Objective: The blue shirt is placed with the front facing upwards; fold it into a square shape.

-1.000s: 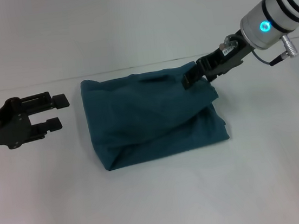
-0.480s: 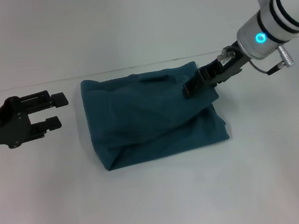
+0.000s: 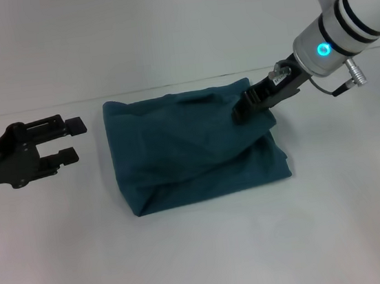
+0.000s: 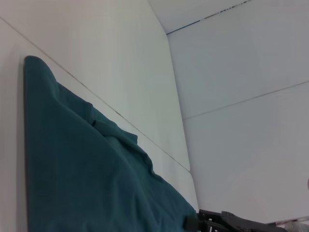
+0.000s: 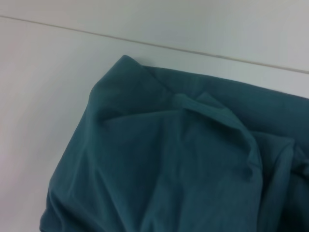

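Blue shirt (image 3: 191, 149) lies folded mid-frame; my right claw (image 3: 242, 111), grip unclear, could drag its upper-right corner loose. Left claw (image 3: 72, 141) waits spread apart, far left.

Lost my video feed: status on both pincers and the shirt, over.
Left pincer open, parked left of the blue shirt, clear of it. Right pincer at shirt's far right corner. Shirt folded into rough, rumpled square. No obstructions.
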Available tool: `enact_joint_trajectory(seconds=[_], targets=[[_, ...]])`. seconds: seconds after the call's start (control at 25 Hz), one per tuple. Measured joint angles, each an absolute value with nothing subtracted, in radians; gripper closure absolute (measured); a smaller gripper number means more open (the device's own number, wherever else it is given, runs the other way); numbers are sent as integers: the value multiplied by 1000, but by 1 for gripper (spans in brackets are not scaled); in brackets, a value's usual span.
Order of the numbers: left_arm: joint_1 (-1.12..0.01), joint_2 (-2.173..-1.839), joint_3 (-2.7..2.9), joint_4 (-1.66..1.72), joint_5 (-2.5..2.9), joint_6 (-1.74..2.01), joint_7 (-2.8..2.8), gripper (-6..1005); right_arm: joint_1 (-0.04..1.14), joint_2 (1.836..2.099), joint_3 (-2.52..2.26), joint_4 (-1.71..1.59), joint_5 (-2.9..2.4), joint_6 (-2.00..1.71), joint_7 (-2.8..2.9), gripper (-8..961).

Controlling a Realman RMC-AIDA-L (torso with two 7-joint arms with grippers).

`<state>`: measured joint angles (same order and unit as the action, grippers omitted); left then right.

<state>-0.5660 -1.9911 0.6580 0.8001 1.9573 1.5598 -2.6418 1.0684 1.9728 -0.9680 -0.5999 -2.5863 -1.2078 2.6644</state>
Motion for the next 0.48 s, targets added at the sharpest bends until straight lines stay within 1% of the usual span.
enact_joint_trajectory(seconds=[0.24, 0.48], targets=[[-567, -1991, 658, 799, 1957, 1552, -2641, 280, 1066, 1969, -969, -608, -2586, -1235, 2669, 540], [-568, -1991, 658, 799, 1957, 1551, -2641, 280, 1062, 1949, -919, -682, -2575, -1349, 2677, 828]])
